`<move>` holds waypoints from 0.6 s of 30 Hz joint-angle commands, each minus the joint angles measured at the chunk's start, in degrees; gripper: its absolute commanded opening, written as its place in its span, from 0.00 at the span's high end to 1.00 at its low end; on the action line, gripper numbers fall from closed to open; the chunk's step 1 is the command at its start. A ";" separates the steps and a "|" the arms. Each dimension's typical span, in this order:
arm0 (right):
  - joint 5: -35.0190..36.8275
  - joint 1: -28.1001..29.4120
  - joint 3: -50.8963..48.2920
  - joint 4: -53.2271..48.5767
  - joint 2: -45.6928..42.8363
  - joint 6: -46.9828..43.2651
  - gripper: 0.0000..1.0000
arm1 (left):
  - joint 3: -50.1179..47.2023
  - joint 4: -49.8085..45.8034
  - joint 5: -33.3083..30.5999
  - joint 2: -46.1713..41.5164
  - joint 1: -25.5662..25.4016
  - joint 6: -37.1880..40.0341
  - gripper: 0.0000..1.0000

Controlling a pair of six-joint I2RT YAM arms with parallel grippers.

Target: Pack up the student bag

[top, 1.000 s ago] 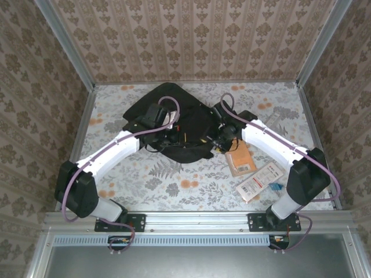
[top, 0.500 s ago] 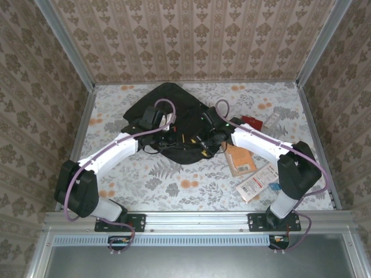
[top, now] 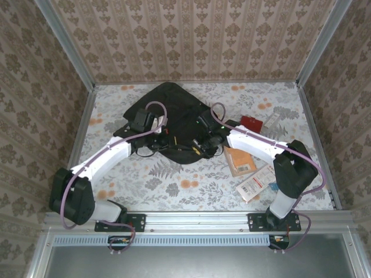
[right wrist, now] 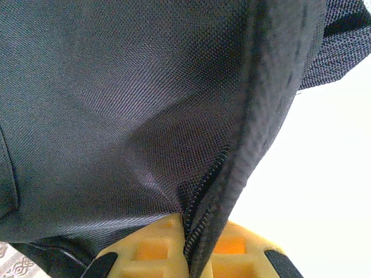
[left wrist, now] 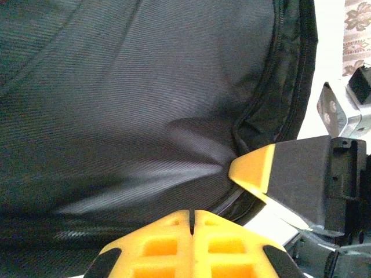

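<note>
Top external view shows the large black soft fabric backpack (top: 177,107) lying flat on the floral-patterned table (top: 168,179), toward its far side. The right gripper (right wrist: 191,226) is clamped on the backpack's zipper seam. The left gripper (left wrist: 191,214) has its yellow fingers pressed together against the fabric; whether cloth is pinched cannot be told.

One student bag (top: 174,110), a black backpack. Two robot arms: one left arm (top: 107,156) and one right arm (top: 255,143). Two grippers with yellow fingers: one left gripper (left wrist: 191,215) and one right gripper (right wrist: 186,229). Five loose things on the right part of the table: one orange flat packet (top: 239,161), one white packet with red print (top: 255,182), one clear ruler-like strip, one small blue thing (top: 274,187) and one dark red thing (top: 250,123), both too small to name.
</note>
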 commanded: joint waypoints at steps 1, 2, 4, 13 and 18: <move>3.69 -0.18 0.08 -5.02 0.77 -1.64 1.00 | -1.25 -2.47 -1.33 -3.55 1.47 2.52 1.00; 4.04 -0.18 0.08 -5.19 0.79 -1.81 1.00 | -1.57 -2.82 -1.48 -4.08 1.82 2.70 1.00; 4.42 -0.36 -0.03 -5.53 0.78 -1.98 1.00 | -2.63 -3.54 -1.68 -5.44 2.21 3.00 1.00; 4.40 -0.56 -0.27 -5.21 0.94 -2.95 1.00 | -4.62 -8.36 -6.29 -10.32 10.48 5.16 1.00; 3.97 -0.36 0.20 -4.90 1.48 -4.25 1.00 | -3.35 -10.00 -10.37 -9.33 13.45 5.43 1.00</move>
